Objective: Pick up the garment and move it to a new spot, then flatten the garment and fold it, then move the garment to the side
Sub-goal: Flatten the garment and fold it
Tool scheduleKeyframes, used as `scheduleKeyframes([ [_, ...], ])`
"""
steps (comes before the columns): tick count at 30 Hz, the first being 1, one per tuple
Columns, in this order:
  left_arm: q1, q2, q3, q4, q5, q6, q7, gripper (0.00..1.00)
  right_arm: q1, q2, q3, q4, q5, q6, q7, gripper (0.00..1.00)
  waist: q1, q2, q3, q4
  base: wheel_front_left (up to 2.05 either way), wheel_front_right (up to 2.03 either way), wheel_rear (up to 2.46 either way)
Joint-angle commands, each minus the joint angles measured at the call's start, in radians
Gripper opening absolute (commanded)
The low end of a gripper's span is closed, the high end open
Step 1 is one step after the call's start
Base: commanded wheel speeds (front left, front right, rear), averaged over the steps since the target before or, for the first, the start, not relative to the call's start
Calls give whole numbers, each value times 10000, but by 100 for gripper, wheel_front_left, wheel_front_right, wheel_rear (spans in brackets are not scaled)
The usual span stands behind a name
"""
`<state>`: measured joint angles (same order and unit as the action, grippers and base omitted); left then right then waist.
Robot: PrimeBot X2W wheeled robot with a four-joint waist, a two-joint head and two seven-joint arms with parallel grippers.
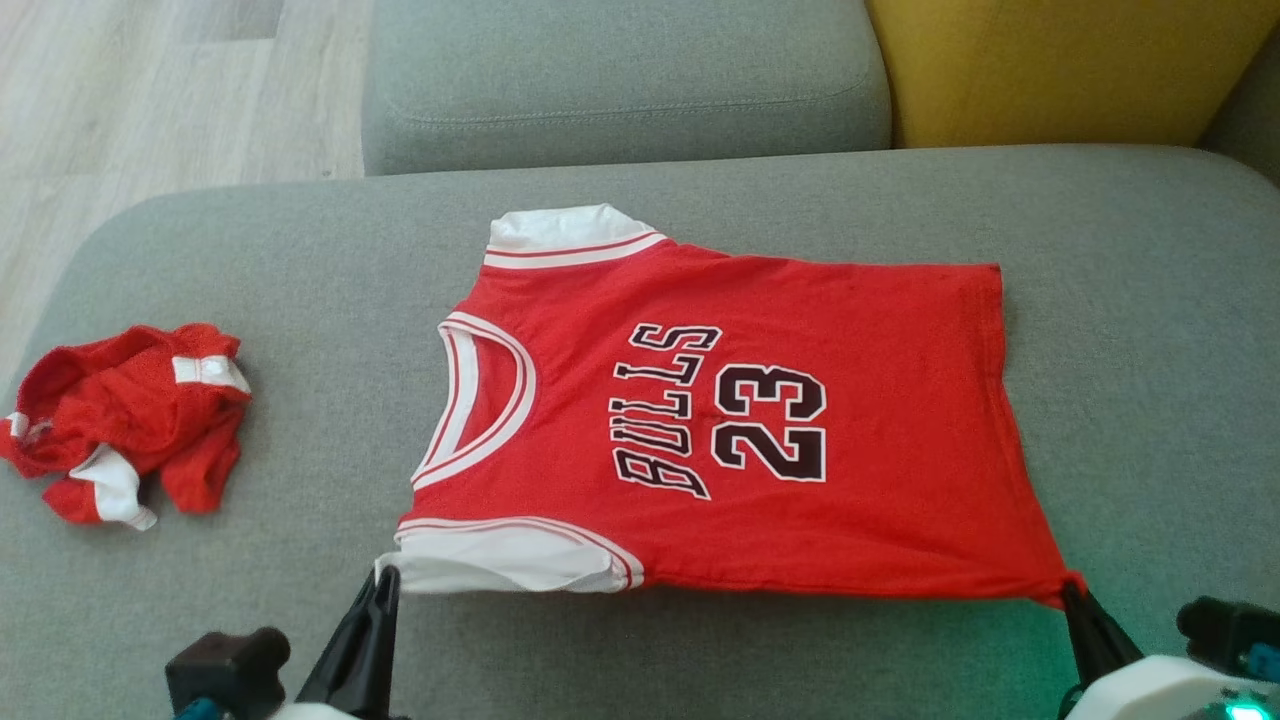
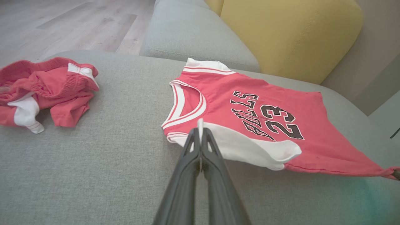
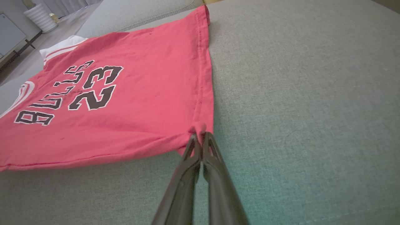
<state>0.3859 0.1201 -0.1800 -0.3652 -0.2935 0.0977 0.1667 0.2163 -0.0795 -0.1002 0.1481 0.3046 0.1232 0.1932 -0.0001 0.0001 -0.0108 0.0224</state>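
Red jersey (image 1: 800, 420) lies spread, near corners pinched in my closed left gripper (image 1: 388, 577) and right gripper (image 1: 1071, 593). Head view adds crumpled shorts (image 1: 130, 420) left, yellow cushion (image 1: 1050, 70) far right.

Jersey (image 1: 720, 400) on the sofa seat (image 1: 1150, 350), shorts (image 1: 125, 420) well apart to its left, back cushions (image 1: 620, 90) behind.
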Motion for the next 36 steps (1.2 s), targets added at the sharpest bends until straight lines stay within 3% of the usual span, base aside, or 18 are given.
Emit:
scheduleKeyframes([
  [1,-533,40,318,-268,-79,14,-49,0,-286,-128,104,-474,-105,75,114,0,1,-1,26,-14,0,0,0],
  [6,-1488,193,320,401,-200,-364,-278,0,-509,20,-27,-726,-156,75,648,0,1,-1,274,-21,0,0,0],
  [13,-3571,386,406,2133,-659,-1060,-383,0,-1760,-45,-145,-97,-27,75,1095,0,1,-1,766,-319,0,0,0],
  [19,-4949,456,412,3459,-883,-1446,-478,0,-2837,-325,53,634,33,75,945,0,1,-1,1197,-468,0,0,0],
  [30,-6838,402,297,6006,-1029,-1887,-1660,0,-4661,-724,747,2296,350,75,74,0,1,-1,2072,-543,0,0,0],
  [31,-6924,382,295,6168,-1063,-1924,-1860,0,-4747,-716,800,2424,442,75,-9,7,1,-1,2094,-537,0,0,0],
  [32,-6991,359,295,6317,-1088,-1950,-2056,11,-4810,-714,854,2515,520,75,-108,30,1,-1,2108,-529,0,0,0],
  [33,-7050,335,313,6438,-1100,-1967,-2298,28,-4857,-731,910,2597,560,75,-205,84,1,-1,2128,-528,0,0,0],
  [34,-7094,301,316,6560,-1121,-1986,-2518,45,-4885,-752,970,2659,595,75,-322,100,1,-1,2140,-518,0,0,0],
  [35,-7122,268,302,6677,-1143,-2009,-2724,93,-4895,-763,1018,2702,652,75,-454,100,1,-1,2146,-507,0,0,0],
  [36,-7132,248,281,6792,-1144,-2026,-2905,100,-4890,-789,1067,2717,668,75,-610,100,1,-1,2150,-500,0,0,0],
])
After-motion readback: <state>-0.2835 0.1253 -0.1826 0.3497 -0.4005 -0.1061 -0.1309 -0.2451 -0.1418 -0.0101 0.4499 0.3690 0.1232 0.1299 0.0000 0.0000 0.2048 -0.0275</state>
